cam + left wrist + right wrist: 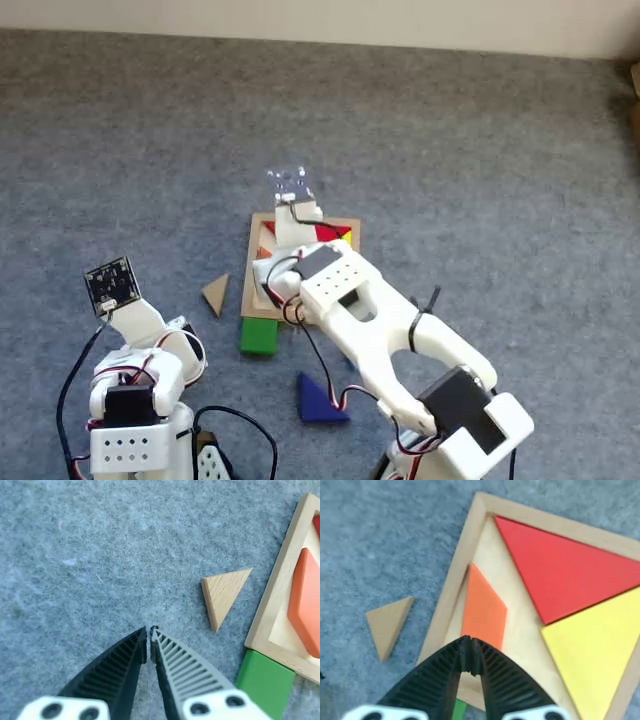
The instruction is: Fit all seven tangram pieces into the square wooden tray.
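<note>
- Left end effector: fingers pressed together, empty, above the grey felt tabletop.
- Small natural-wood triangle piece: flat on the felt, near the tray's left rim, not touching it.
- Green wooden block: outside the tray, just beside its edge.
- Square wooden tray: holds an orange parallelogram, a large red triangle and a large yellow triangle.
- Dark blue triangle: on the felt, apart from the tray.
- Right end effector: fingers pressed together, empty, over the orange parallelogram.
</note>
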Tool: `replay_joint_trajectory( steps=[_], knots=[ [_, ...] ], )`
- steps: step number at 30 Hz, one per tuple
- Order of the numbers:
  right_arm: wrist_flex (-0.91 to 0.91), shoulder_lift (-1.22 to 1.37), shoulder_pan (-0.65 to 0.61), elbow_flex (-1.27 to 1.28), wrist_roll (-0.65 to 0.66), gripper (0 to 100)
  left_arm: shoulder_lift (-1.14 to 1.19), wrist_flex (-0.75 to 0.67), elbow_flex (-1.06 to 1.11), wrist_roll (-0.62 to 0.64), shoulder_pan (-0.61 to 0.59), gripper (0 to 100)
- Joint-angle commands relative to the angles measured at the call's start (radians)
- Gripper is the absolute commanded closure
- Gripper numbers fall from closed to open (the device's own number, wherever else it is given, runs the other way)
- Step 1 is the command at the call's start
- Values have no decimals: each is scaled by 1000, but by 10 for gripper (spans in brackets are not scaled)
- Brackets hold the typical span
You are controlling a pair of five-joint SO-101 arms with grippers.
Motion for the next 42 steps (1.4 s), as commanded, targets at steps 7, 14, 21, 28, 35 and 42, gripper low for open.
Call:
replay_joint_trajectory(
  steps=[7,14,21,28,35,42],
  knots=[
    [-119,-58,12,44,-2,991,7,5,22,-6,21,957],
    [-119,-58,12,45,-2,991,7,5,22,-6,21,957],
    [-119,-56,13,45,-2,991,7,5,22,-6,21,957],
    [-119,50,13,44,-3,991,7,5,22,-6,21,957],
    [-116,107,18,-45,-3,991,7,5,22,-6,21,957],
    [-194,111,24,-53,-3,991,7,5,22,-6,21,957]
  ],
)
